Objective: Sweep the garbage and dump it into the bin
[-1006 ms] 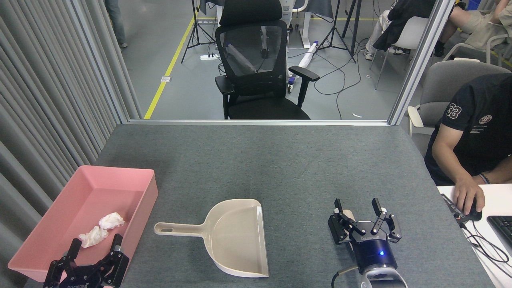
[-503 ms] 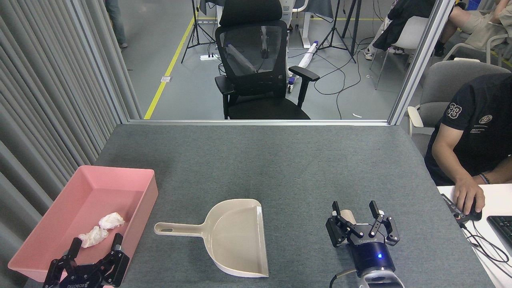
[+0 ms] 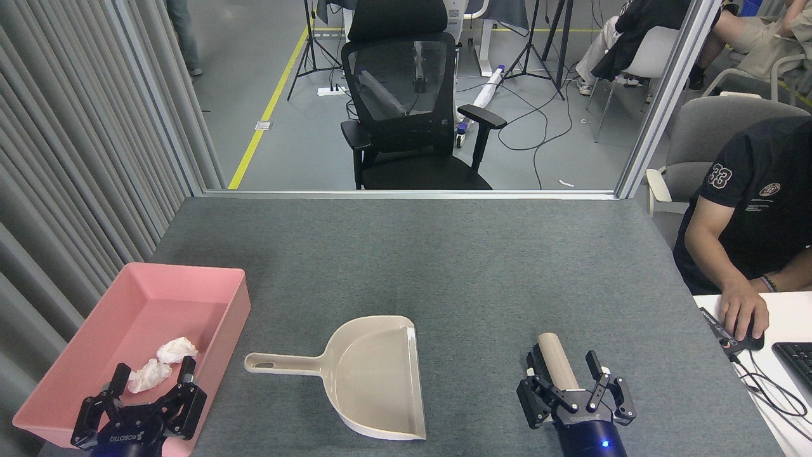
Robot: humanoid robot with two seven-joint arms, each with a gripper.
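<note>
Grey felt covers the table (image 3: 444,254), with a black office chair (image 3: 406,101) beyond its far edge and a seated person (image 3: 748,216) at a desk off the right side. Near the table's front left corner sits the pink bin (image 3: 222,298), and the garbage (image 3: 162,363), two crumpled white wads, already lies inside it toward its near end. A beige dustpan (image 3: 374,374) rests empty at the front middle of the table, handle pointing toward the bin.

At the front left, the left hand (image 3: 149,393) hangs over the bin's near rim with its fingers spread and nothing between them. By the front right edge, the right hand (image 3: 574,395) also has its fingers apart; a pale cylindrical brush handle (image 3: 558,368) lies on the felt below the raised hand, seemingly not clamped.

With the wads in the bin, the job looks essentially done, and what remains appears to be clearing away. To do that cleanly, the right hand should lift straight up above the handle without nudging it, and the left should rise clear of the bin's wall rather than drag across it.
</note>
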